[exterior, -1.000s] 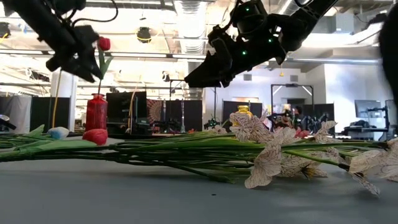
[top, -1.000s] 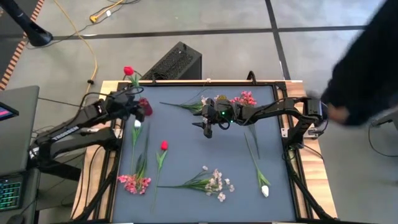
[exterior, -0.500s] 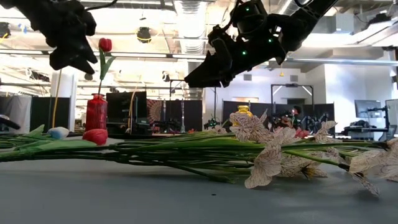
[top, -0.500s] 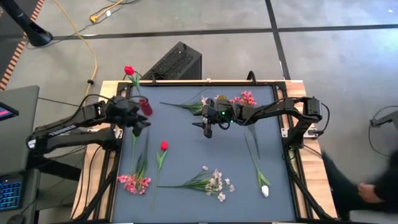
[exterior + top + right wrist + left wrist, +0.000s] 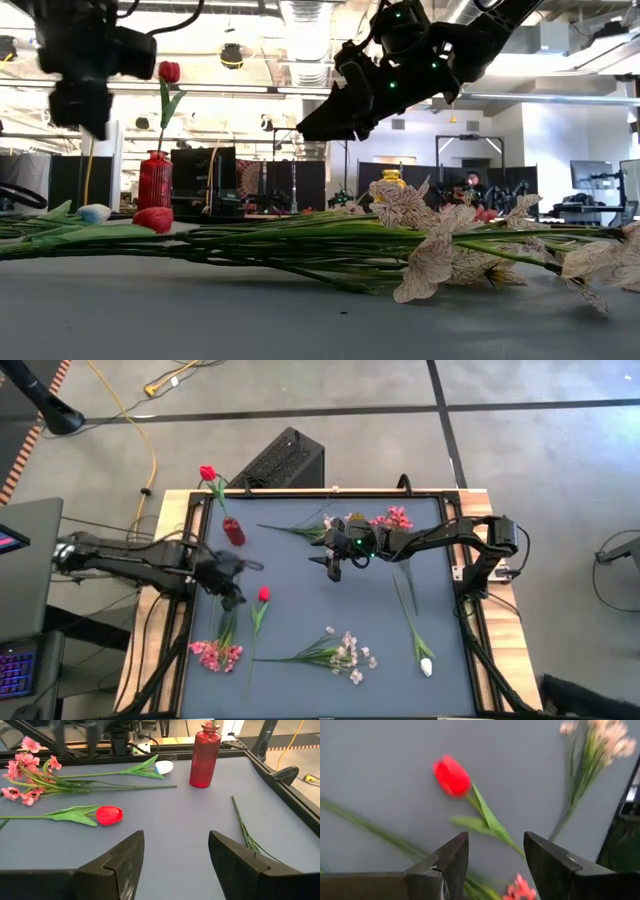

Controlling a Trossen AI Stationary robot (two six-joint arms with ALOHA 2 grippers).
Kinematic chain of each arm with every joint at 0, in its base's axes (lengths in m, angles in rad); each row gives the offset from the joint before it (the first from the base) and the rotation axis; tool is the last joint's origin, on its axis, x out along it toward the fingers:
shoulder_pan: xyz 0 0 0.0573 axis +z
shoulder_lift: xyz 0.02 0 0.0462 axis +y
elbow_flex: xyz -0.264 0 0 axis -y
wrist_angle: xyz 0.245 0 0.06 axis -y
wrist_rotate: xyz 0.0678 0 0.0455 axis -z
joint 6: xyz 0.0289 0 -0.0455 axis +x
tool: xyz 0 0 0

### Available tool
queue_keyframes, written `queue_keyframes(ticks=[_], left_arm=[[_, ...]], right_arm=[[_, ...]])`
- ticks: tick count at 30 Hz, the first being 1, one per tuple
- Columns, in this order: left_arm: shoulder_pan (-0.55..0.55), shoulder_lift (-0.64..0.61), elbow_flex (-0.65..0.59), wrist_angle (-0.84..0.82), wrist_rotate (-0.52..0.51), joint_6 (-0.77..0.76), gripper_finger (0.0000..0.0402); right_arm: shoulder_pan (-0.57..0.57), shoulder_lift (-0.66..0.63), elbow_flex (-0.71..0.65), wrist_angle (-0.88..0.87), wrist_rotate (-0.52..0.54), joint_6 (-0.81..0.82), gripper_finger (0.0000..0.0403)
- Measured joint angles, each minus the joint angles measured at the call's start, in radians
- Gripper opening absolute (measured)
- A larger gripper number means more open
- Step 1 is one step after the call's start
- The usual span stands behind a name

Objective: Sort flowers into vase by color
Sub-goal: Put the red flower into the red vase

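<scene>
At the left of the desk [image 5: 300, 590], the left gripper [image 5: 238, 582] is held above the mat, just left of a lying red tulip [image 5: 264, 594], and its fingers are seen spread apart with nothing between them. In its own wrist view that red tulip [image 5: 452, 776] is framed beyond the open fingers [image 5: 451, 862], with its green leaf trailing toward them. Near the left edge, a pink blossom spray [image 5: 217, 654] is laid on the mat, and a white tulip is glimpsed from the right wrist view [image 5: 163, 767] beside its leaves, left of the vase. At the far left corner, a red vase [image 5: 233, 531] is stood upright, and one red tulip [image 5: 207, 473] is already planted in it, its bud leaning out past the desk's far edge.

Toward the middle, a pale small-blossom spray [image 5: 345, 653] is spread along the near side. Above the far middle, the right gripper [image 5: 334, 565] is hung in the air, fingers parted and empty, with the mat and the vase [image 5: 204, 755] shown between them in its wrist view. Another pink spray [image 5: 393, 518] is set at the far edge, beside the right arm. On the right, a white tulip [image 5: 426, 666] is laid with its bud toward the near side, its stem running far.
</scene>
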Motion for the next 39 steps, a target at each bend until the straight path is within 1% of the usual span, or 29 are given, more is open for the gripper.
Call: queue_keyframes(ticks=[4, 10, 15, 18, 20, 27, 34, 39], left_arm=[[-0.103, 0.078, 0.0, 0.0, 0.029, -0.15, 0.0179], [-0.225, 0.197, 0.0, 0.023, 0.047, -0.339, 0.0179], [-0.306, 0.293, 0.0, 0.195, 0.044, -0.425, 0.0179], [-0.33, 0.354, 0.0, 0.292, 0.001, -0.477, 0.0179], [-0.342, 0.398, 0.0, 0.337, -0.009, -0.514, 0.0179], [-0.38, 0.533, 0.0, 0.391, 0.031, -0.599, 0.0179], [-0.381, 0.594, 0.0, 0.428, 0.02, -0.625, 0.0179], [-0.381, 0.613, 0.001, 0.45, 0.009, -0.625, 0.0179]], right_arm=[[0.0, 0.0, 0.0, 0.0, 0.0, -0.004, 0.0249], [0.0, 0.0, 0.0, 0.0, 0.0, -0.004, 0.0249], [0.0, 0.0, 0.0, -0.001, -0.002, -0.006, 0.0249], [0.007, 0.0, 0.0, -0.006, -0.002, -0.002, 0.0249], [0.016, 0.0, 0.0, -0.022, -0.002, -0.002, 0.0249], [0.049, 0.0, 0.0, -0.085, -0.003, -0.03, 0.0249], [0.062, 0.0, 0.0, -0.125, -0.003, -0.034, 0.0249], [0.062, 0.0, 0.0, -0.155, -0.003, -0.034, 0.0249]])
